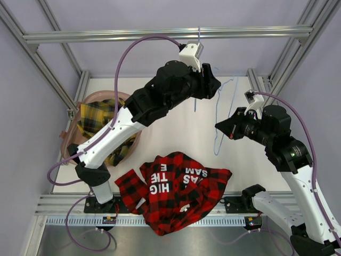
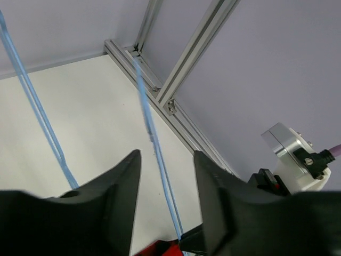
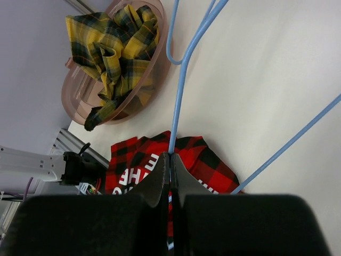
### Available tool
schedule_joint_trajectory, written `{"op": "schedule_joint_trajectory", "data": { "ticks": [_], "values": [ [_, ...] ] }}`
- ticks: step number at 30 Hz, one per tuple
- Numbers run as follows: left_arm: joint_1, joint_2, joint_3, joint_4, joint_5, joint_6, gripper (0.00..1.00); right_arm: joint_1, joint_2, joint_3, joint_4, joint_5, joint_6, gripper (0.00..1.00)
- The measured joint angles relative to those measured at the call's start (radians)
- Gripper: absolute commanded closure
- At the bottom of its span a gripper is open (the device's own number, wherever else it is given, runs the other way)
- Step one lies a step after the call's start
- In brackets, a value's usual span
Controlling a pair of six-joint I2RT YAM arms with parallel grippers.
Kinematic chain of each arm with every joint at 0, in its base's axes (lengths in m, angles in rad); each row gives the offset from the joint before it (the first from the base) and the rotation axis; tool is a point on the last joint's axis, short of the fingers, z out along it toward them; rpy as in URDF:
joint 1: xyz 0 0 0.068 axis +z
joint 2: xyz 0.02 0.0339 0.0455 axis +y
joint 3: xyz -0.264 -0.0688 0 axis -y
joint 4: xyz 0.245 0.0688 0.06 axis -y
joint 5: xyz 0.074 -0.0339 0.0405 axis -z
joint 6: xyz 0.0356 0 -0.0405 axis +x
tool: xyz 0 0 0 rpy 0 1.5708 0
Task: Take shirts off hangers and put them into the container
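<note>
The right gripper (image 3: pixel 170 156) is clamped on 1 light-blue hanger (image 3: pixel 177 106), whose far ends run out of frame. The left gripper (image 2: pixel 166 154) stands open around a blue wire (image 2: pixel 152 128); whether they touch is unclear. The yellow shirt (image 3: pixel 114 48) fills the container (image 3: pixel 77 93). The red shirt (image 1: pixel 176 197) overhangs the table's near edge.

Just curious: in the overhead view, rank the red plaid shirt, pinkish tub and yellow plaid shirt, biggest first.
1. red plaid shirt
2. pinkish tub, partly behind the left arm
3. yellow plaid shirt, inside it

Top view high, looking down on table (image 1: pixel 181 136), wrist views close, right sharing red shirt (image 1: pixel 176 192) with top.
</note>
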Motion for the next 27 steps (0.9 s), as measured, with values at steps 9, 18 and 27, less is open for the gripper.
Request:
{"op": "schedule_joint_trajectory", "data": {
  "ticks": [9, 18, 27],
  "values": [
    [-0.015, -0.091, -0.048, 0.026, -0.008, 0.033, 0.06, 0.000, -0.016, -0.001, 0.004, 0.000, 0.021, 1.00],
    [-0.054, -0.347, -0.125, 0.026, -0.129, 0.138, 0.04, 0.000, -0.012, 0.000, 0.004, 0.000, 0.029, 1.00],
    [-0.053, -0.575, -0.299, -0.005, -0.148, 0.166, 0.04, 0.000, -0.010, 0.019, -0.013, 0.009, 0.042, 0.99]
  ]
}}
